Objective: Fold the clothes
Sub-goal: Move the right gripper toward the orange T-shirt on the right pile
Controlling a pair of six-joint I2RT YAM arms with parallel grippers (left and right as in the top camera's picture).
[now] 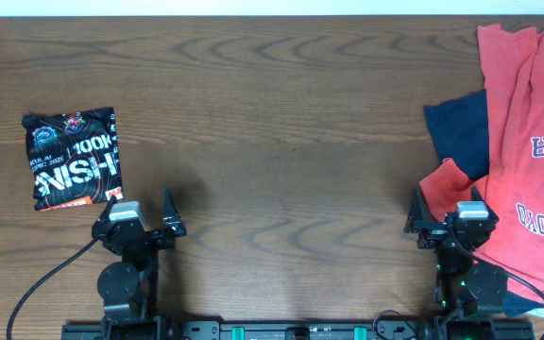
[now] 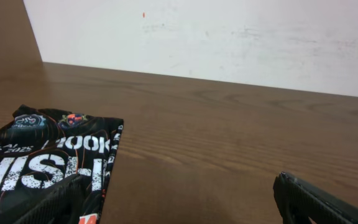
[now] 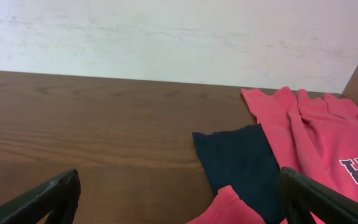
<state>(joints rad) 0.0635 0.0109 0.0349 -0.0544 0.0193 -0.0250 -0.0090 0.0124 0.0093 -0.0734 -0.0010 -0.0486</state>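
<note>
Black shirt, folded, w/ white print, lies at the left side of the table, near the left gripper. In the left wrist view the frame cuts off its lower part. At the right edge a red shirt lies unfolded over a navy garment, both partly out of frame. Whether the red cloth is one piece or more is hard to tell. The right gripper sits just beside it. Both grippers have fingers wide apart, holding nothing.

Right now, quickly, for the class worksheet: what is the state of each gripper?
Left gripper: open, holding nothing.
Right gripper: open, holding nothing.
</note>
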